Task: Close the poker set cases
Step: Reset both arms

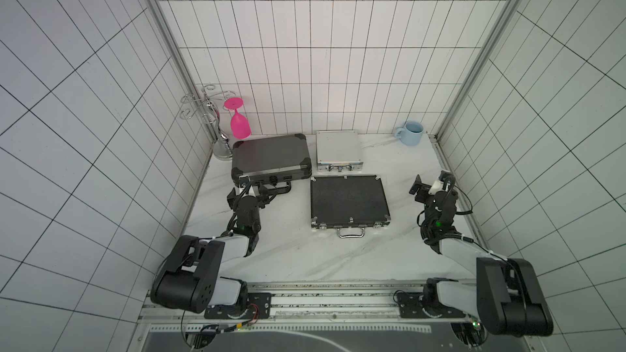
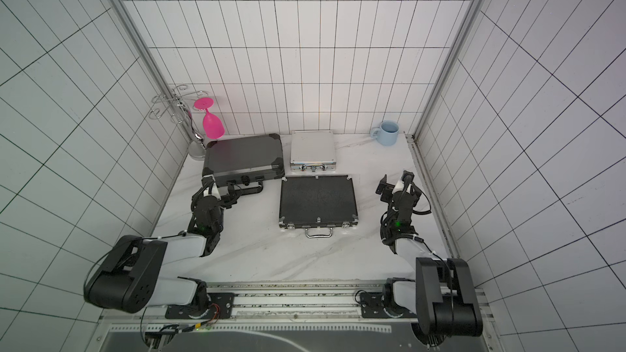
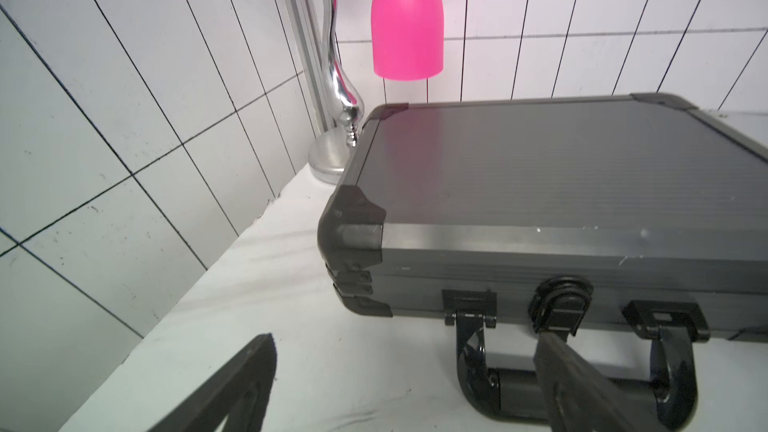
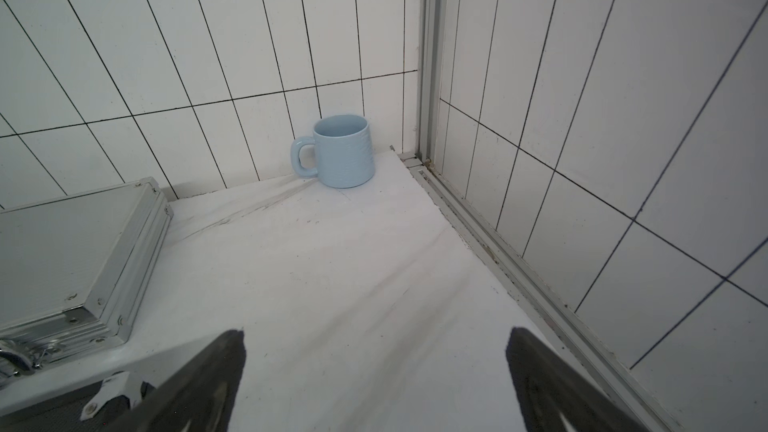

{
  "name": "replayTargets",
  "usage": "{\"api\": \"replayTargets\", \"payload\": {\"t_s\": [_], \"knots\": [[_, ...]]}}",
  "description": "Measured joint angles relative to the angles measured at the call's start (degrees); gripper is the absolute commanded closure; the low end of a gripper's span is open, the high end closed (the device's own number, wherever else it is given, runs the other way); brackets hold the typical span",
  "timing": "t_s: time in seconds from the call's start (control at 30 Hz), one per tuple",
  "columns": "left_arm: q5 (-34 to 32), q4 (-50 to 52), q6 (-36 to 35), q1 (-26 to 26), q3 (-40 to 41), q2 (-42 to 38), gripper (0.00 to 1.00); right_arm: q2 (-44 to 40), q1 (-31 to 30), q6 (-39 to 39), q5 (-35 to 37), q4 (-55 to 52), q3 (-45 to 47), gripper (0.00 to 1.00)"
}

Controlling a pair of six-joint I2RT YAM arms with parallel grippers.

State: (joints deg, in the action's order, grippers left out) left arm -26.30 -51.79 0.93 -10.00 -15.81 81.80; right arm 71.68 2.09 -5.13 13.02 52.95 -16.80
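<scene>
The left fingers point(image 3: 582, 392) are standing spread wide and gripping nothing. The dark grey case point(image 3: 561, 184) is lying shut on the bench point(image 3: 291, 284) directly ahead of them, with its front wall facing the fingertips. One finger is reaching over the case's black handle point(image 3: 511, 384), which is lying flat on the bench. That finger's tip is ending just short of the round centre lock point(image 3: 561, 297); contact cannot be confirmed. The other finger is hanging over bare bench, clear of the case's near corner.

The right fingers point(image 4: 552, 388) are also standing wide apart and empty, over bare bench. The silver case point(image 4: 70, 251) is lying shut ahead of them, off towards the left arm and apart from both fingers. The black textured case point(image 1: 349, 201) is lying shut between the two arms. A corner of it is showing just beside the inner right finger in the right wrist view.

A light blue mug point(image 4: 343, 151) is standing upright well ahead of the right fingers, by the back wall. Beyond the dark grey case, a pink wine glass point(image 3: 407, 22) is hanging upside down from a chrome rack point(image 3: 336, 89).
</scene>
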Motion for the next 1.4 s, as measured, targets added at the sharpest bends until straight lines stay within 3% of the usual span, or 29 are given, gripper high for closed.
{"api": "replayTargets", "payload": {"t_s": [0.2, 0.37, 0.53, 1.4], "knots": [[1.42, -10.27, -1.57, 0.20, 0.28, 9.62, 0.02, 1.73, 1.44, 0.17, -3.48, 3.13, 0.42, 0.00], [1.31, -8.02, -1.60, 0.35, -1.99, 9.29, 0.02, 5.77, 2.01, 0.28, -5.35, 12.24, 3.72, 0.00], [1.29, -7.04, -1.40, 0.39, -3.76, 8.63, 0.02, 16.39, 2.03, 1.07, -8.20, 24.09, 9.20, 0.01], [1.31, -4.90, -1.38, 0.42, -3.76, 8.59, 0.02, 16.65, 1.99, 2.62, -10.58, 20.13, 6.82, 0.01]]}}
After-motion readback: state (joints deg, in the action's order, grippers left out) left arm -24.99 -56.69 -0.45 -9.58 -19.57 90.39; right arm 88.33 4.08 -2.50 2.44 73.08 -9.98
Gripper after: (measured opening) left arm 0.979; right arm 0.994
